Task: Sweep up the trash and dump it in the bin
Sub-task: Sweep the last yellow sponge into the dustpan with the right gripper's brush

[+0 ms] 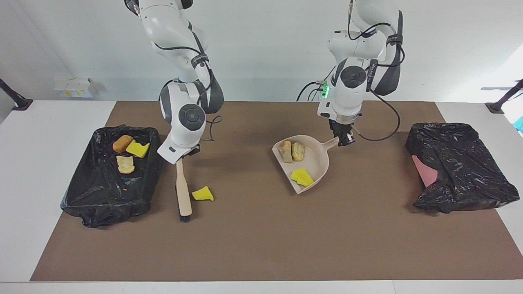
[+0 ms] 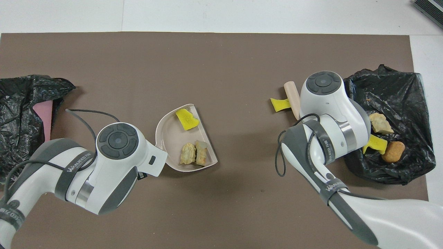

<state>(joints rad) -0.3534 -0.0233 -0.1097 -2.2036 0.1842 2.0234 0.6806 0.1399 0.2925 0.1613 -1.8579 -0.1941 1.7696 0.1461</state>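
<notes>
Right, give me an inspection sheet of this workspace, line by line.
Surface: brown mat on a white table.
Job's things: dustpan carries three lumps; one yellow wedge lies on the mat beside the brush; lined bin holds three lumps.
Clutter: second black-bagged bin at the left arm's end.
Grippers: left gripper shut on the dustpan's handle; right gripper shut on the brush.
Cables: black cable loops from the left wrist.
Surroundings: white box by the wall.

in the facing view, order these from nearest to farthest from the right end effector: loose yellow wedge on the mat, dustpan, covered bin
1. Loose yellow wedge, beside the brush that the right end effector holds.
2. Dustpan, mid-table.
3. Covered bin, left arm's end.
</notes>
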